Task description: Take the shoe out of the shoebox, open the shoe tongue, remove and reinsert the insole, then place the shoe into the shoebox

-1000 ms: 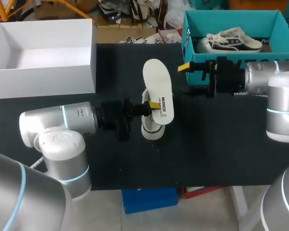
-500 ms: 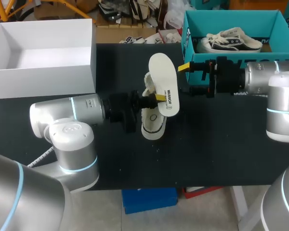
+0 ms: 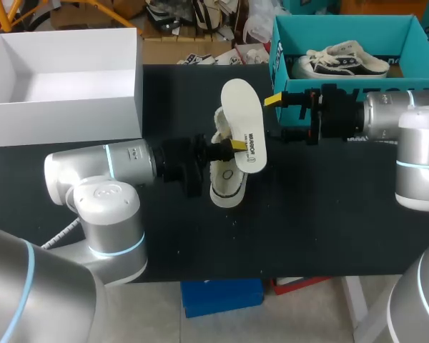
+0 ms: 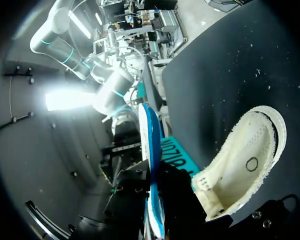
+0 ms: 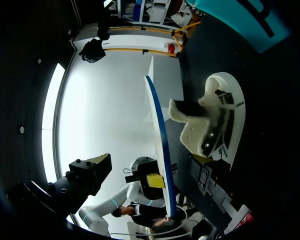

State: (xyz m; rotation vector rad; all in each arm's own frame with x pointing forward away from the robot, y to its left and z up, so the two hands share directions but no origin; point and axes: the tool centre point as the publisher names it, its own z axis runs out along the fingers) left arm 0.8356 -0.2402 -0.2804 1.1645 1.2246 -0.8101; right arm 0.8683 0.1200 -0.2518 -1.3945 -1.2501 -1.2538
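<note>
My left gripper (image 3: pixel 234 145) is shut on a white insole (image 3: pixel 242 114) and holds it tilted above the table's middle. In the left wrist view the insole (image 4: pixel 149 150) stands edge-on with a blue underside. Below it a cream shoe (image 3: pixel 225 182) lies on the black table (image 3: pixel 329 214), and its open mouth (image 4: pixel 245 160) shows beside my left gripper. My right gripper (image 3: pixel 273 116) is open just right of the insole, with nothing between its fingers. In the right wrist view the insole (image 5: pixel 159 145) and the shoe (image 5: pixel 217 120) are ahead of its yellow fingertip (image 5: pixel 101 161).
A teal shoebox (image 3: pixel 282 71) at the back right holds a second shoe (image 3: pixel 339 61), dark with a white sole. A large white box (image 3: pixel 64 107) stands open at the back left. Bare black tabletop lies in front of the shoe.
My left arm carried the insole a little to the right, toward my right gripper, then held still. The right arm and the shoe have not moved.
</note>
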